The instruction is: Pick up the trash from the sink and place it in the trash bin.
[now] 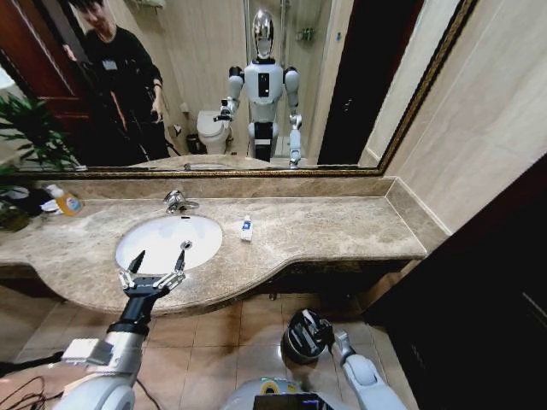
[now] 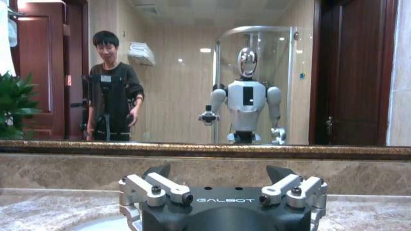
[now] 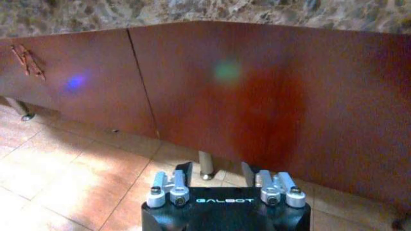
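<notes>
Counter (image 1: 325,226): beige marble, ran left-right under a big mirror (image 1: 256,77); dark cabinet fronts (image 3: 257,91) below, tile floor (image 1: 256,329) in front.
Sink (image 1: 162,243): oval white basin set in counter's left half; chrome tap (image 1: 177,202) at its far rim. Basin looked bare apart from the drain; anything smaller in it too small to tell.
Left arm: reached fwd on the left; left gripper (image 1: 159,260) sat above the sink's near rim, fingers spread wide apart, nothing btwn them. Left wrist view had the same gripper (image 2: 218,172) facing the mirror, tips apart.
Right arm: low on the right, near the floor; right gripper (image 1: 323,325) over the bin's opening. Right wrist view: gripper (image 3: 215,167) pointed at the cabinet fronts, fingers apart, nothing held.
Bin (image 1: 301,335): small, round, dark, shiny rim; stood on floor, near side of counter, right of centre.
White tube w/ blue label (image 1: 246,229) lay on counter just right of sink, not in basin.
Yellow bottle (image 1: 67,202): far left on counter, near a plant (image 1: 30,128).
</notes>
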Robot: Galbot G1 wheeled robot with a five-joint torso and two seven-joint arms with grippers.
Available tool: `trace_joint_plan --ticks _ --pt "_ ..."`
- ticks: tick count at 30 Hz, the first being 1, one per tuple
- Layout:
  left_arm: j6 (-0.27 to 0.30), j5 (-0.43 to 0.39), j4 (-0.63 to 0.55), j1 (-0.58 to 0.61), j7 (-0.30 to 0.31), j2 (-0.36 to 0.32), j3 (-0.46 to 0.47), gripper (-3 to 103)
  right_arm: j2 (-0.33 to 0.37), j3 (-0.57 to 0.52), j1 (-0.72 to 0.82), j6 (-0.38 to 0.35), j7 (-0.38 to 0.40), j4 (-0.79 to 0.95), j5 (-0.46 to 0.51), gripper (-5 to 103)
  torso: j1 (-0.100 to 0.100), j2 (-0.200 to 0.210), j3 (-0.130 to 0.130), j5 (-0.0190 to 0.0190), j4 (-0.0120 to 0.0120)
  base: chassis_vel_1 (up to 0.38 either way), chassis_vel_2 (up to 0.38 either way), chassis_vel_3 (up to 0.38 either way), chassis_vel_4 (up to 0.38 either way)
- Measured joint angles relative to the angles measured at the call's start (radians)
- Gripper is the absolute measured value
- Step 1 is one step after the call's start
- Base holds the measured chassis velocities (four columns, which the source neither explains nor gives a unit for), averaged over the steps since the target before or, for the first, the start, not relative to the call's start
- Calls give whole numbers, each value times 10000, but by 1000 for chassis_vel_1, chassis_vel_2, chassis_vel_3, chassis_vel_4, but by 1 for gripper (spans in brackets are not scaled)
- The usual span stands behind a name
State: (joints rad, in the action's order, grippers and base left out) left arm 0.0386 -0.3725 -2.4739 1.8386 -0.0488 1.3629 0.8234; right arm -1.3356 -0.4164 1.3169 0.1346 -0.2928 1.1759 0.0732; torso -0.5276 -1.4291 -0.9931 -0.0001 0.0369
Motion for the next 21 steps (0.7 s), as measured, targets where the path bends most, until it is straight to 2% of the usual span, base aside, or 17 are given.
trace_joint_plan --ticks 1,3,5,7,8,9,11,14,21 --pt "0 0 0 0 0 0 0 100 -76 3 65 13 0 -2 -116 61 0 0 0 1 0 0 0 0 0" --pt "0 0 0 0 0 0 0 100 -130 3 118 13 0 11 -203 61 0 0 0 2 -1 0 0 0 0" --pt "0 0 0 0 0 0 0 100 -209 26 183 13 0 65 -283 71 0 0 0 0 -1 0 0 0 0" --pt "0 0 0 0 0 0 0 100 -233 45 193 13 -6 83 -292 71 1 0 0 0 -1 0 0 0 0" --pt "0 0 0 0 0 0 0 100 -301 92 211 13 -43 145 -299 77 1 0 0 2 0 0 0 0 0" --pt "0 1 0 0 0 0 0 100 -327 129 246 12 -79 244 -298 88 0 0 0 2 0 0 0 0 0" --pt "0 0 0 0 0 0 0 100 -325 173 301 -9 -93 360 -289 88 0 0 0 2 0 0 0 0 0" --pt "0 0 0 0 0 0 0 100 -232 260 611 -149 -314 894 -378 99 1 0 0 1 -1 0 0 0 0" --pt "0 0 1 0 0 0 0 100 195 217 1209 -430 -410 2219 -154 100 0 0 0 1 0 0 0 0 0"
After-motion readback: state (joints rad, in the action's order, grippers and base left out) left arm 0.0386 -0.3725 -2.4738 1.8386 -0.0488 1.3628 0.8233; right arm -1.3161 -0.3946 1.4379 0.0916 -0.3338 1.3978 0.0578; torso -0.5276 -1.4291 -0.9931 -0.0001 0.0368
